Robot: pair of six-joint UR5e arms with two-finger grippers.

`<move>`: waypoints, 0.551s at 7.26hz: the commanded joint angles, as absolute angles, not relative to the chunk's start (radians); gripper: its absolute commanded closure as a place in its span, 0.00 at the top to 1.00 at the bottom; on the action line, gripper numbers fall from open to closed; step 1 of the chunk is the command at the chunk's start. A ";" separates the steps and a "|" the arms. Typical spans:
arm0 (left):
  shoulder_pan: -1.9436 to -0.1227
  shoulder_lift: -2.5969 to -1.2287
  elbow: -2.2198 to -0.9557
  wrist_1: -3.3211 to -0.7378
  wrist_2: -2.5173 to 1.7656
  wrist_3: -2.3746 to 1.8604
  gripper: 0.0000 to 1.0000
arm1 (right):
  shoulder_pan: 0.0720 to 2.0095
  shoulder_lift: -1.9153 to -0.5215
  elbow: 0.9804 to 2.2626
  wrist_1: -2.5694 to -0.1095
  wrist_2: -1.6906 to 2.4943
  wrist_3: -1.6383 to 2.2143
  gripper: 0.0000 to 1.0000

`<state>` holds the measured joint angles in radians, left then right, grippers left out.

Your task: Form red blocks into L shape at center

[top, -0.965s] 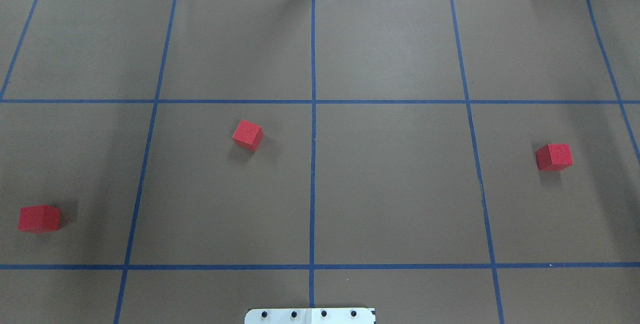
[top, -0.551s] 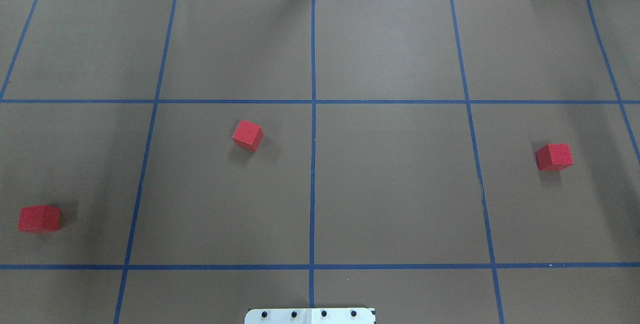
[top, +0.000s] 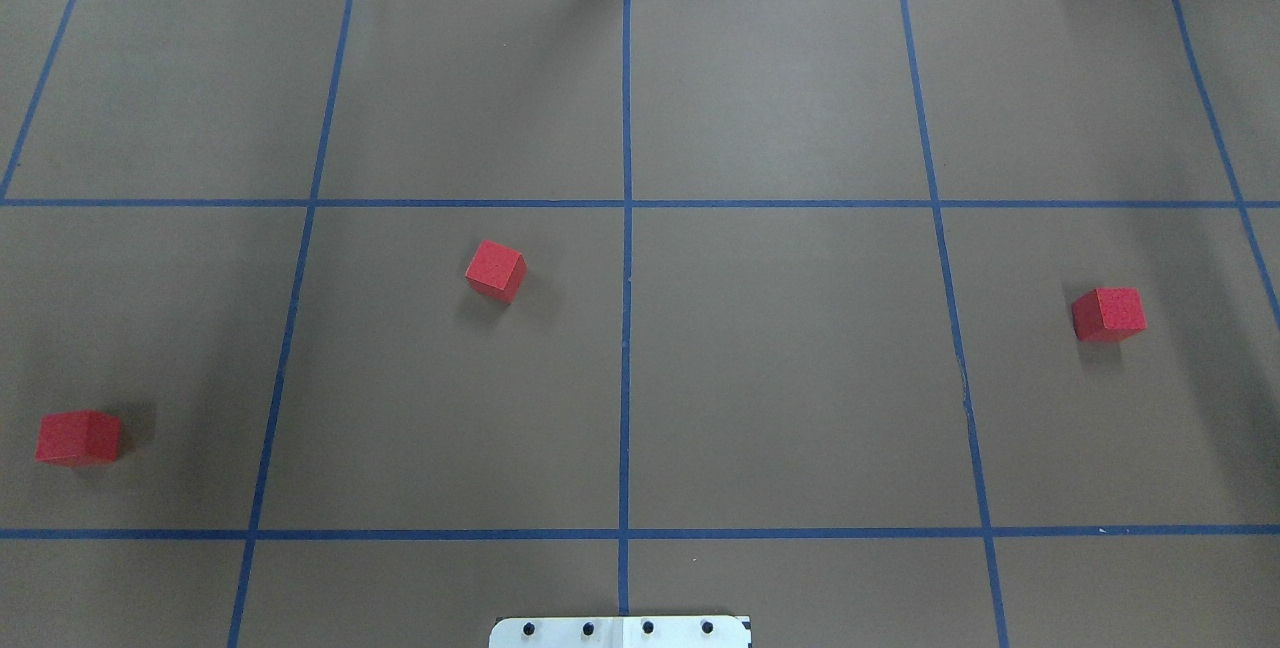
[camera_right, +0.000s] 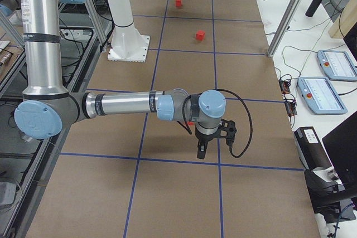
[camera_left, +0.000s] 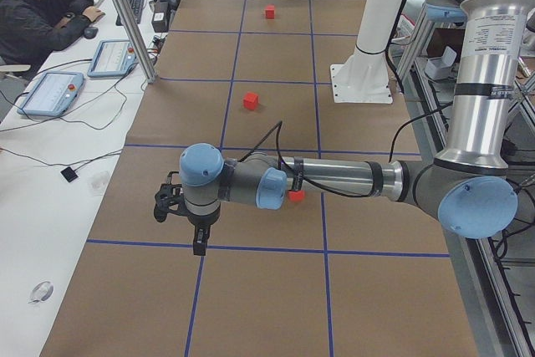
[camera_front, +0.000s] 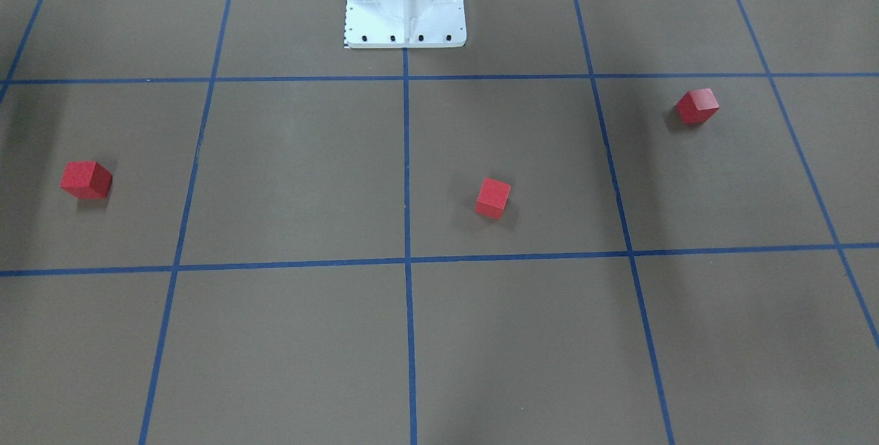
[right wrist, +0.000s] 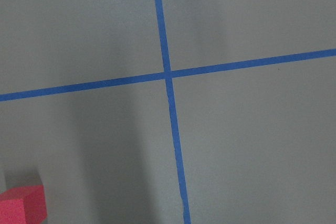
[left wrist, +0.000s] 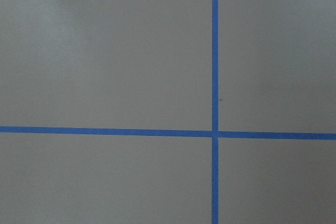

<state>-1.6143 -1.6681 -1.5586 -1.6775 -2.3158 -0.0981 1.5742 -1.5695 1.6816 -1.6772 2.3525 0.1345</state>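
Red blocks (top: 495, 270) lay well apart, one near the center (top: 627, 203); the left gripper (camera_left: 198, 244) and right gripper (camera_right: 200, 153) were wide open.

Three small matte red blocks (camera_front: 492, 198), plain faces, flat on the bench (top: 800, 378), well apart. Middle block (top: 495, 271) near the center (top: 627, 203), to its left; left block (top: 79, 438) and right block (top: 1108, 314) way out. No L yet.

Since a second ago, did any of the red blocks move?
No, nothing moved that the overhead view shows. The left block, the middle block and the right block sit in the same spots, far apart from each other, and nothing is holding them.
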 commanded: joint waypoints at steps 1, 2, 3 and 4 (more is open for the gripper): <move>-1.588 -1.850 -1.571 -1.406 -2.310 -0.101 1.00 | 1.574 -1.560 1.683 -1.677 2.353 0.133 0.99; -1.550 -1.888 -1.648 -1.282 -2.318 -0.100 1.00 | 1.574 -1.560 1.686 -1.678 2.353 0.133 0.99; -1.483 -1.852 -1.736 -1.285 -2.322 -0.100 1.00 | 1.574 -1.562 1.687 -1.678 2.355 0.133 0.99; -1.436 -1.823 -1.756 -1.304 -2.357 -0.116 1.00 | 1.574 -1.562 1.687 -1.678 2.355 0.133 0.99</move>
